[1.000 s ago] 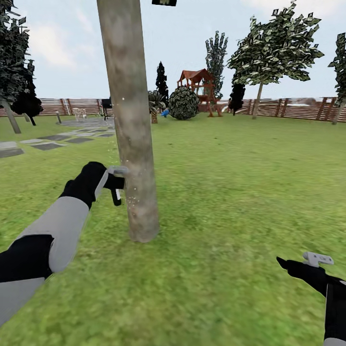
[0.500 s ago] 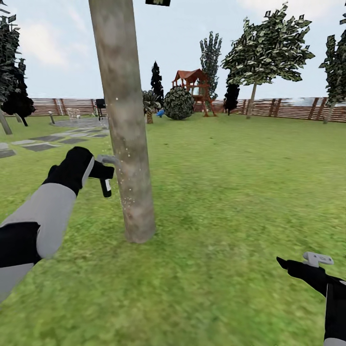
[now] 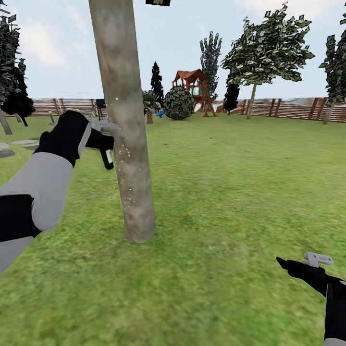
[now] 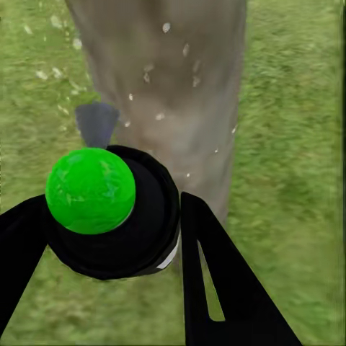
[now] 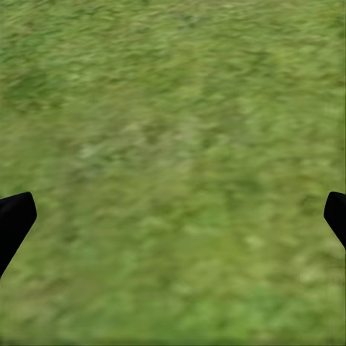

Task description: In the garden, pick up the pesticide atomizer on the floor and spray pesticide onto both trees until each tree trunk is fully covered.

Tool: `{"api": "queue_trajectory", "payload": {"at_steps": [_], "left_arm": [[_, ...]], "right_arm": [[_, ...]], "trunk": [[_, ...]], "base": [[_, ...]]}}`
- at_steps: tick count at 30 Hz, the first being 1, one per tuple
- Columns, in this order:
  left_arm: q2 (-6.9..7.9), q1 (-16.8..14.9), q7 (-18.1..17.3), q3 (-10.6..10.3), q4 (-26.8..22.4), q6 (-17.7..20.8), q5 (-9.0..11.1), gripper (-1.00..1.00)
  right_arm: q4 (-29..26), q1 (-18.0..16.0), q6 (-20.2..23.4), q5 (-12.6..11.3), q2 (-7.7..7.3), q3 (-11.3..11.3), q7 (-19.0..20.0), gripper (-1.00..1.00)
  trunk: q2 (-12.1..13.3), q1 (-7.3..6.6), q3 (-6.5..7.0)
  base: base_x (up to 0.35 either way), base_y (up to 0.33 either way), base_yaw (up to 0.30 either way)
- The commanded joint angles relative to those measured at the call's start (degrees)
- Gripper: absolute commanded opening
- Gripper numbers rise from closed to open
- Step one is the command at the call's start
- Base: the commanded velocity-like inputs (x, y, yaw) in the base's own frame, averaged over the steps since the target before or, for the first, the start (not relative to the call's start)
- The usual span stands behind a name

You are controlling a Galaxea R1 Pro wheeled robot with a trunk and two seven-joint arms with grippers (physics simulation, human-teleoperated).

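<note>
The thick grey-brown tree trunk (image 3: 126, 120) rises from the grass (image 3: 226, 192) just left of centre, and white spray specks dot its bark. My left gripper (image 3: 105, 139) is shut on the pesticide atomizer (image 3: 107, 157), a slim black sprayer held close against the trunk's left side at mid height. In the left wrist view the atomizer (image 4: 148, 231) shows a green round top between my black fingers (image 4: 216, 288), facing the speckled trunk (image 4: 173, 86). My right gripper (image 3: 300, 264) hangs open and empty low over the lawn (image 5: 173, 144). A second leafy tree (image 3: 269, 48) stands far back right.
A brown slat fence (image 3: 288, 109) rings the lawn. A red playhouse (image 3: 192, 84), a round bush (image 3: 179, 103) and dark cypresses (image 3: 156, 81) stand at the back. Grey paving stones (image 3: 19, 143) lie far left. Open grass spreads to the right of the trunk.
My left arm has lifted the atomizer up along the trunk, from a little lower to mid height. The view shifted slightly a second ago. The right arm stayed put.
</note>
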Motion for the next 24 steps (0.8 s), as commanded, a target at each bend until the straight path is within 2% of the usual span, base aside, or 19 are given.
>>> {"api": "queue_trajectory", "payload": {"at_steps": [1, 12, 15, 24], "left_arm": [[-0.52, -1.4, 0.0, 0.0, 0.0, 0.2, -0.1, -1.00], [-1.34, -9.4, 0.0, 0.0, 0.3, 0.6, 0.0, -1.00], [-1.38, -10.3, 0.0, 0.0, 0.4, 0.6, 0.0, -1.00], [-2.82, -13.9, 0.0, 0.0, 0.6, 0.8, 0.1, -1.00]], "right_arm": [[0.0, 0.0, 0.0, 0.0, 0.00, 0.0, 0.0, 1.00], [0.0, 0.0, 0.0, 0.0, 0.00, 0.0, 0.0, 1.00], [0.0, 0.0, 0.0, 0.0, 0.00, 0.0, 0.0, 1.00], [0.0, 0.0, 0.0, 0.0, 0.00, 0.0, 0.0, 1.00]], "trunk": [[0.0, 0.00, 0.00], [0.0, 0.00, 0.00], [0.0, 0.00, 0.00], [0.0, 0.00, 0.00]], "base": [[0.000, 0.000, 0.000], [0.000, 0.000, 0.000], [0.000, 0.000, 0.000], [0.000, 0.000, 0.000]]}}
